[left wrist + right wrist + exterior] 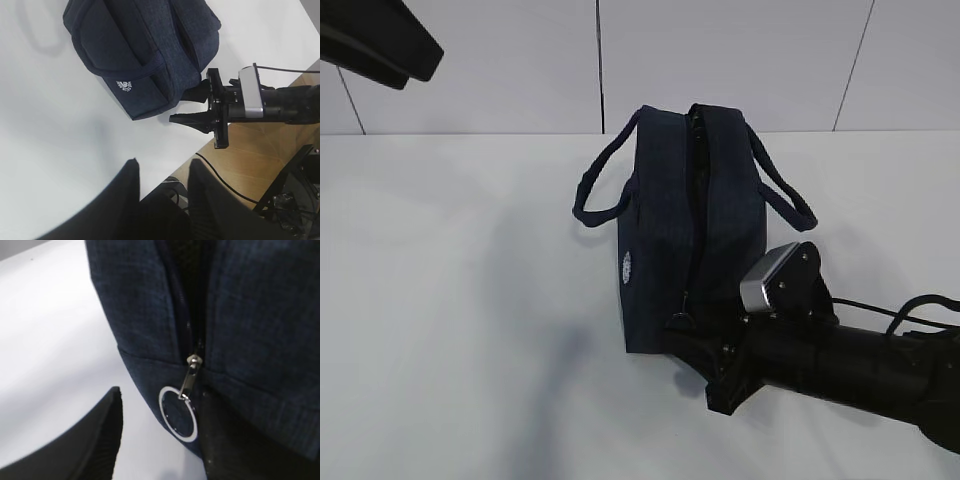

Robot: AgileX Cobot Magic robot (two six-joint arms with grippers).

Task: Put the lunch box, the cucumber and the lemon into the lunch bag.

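Exterior view: the lunch bag [690, 230] stands mid-frame, zipper partly open; the right gripper [705, 350] sits at its near end by the ring pull [682, 322].

Left wrist view: the left gripper [160, 200], lower frame, hangs part-open and empty.

Right wrist view: the right gripper's fingers [95, 440] stand apart around the ring, unclosed. It should pinch the tab squarely before pulling. Lunch box, cucumber and lemon are unseen.

The lunch bag's [685, 230] interior is dark through the zipper gap; contents cannot be told. Its near end is covered by the right gripper [705, 365] in the exterior view, where that arm runs off the right edge. In the right wrist view the bag fills the upper and right part of the frame, cut at top and right, and both fingers [87, 445] are blurred and cropped below. The left gripper's fingers [115, 210] are likewise blurred dark shapes cut by the bottom edge.
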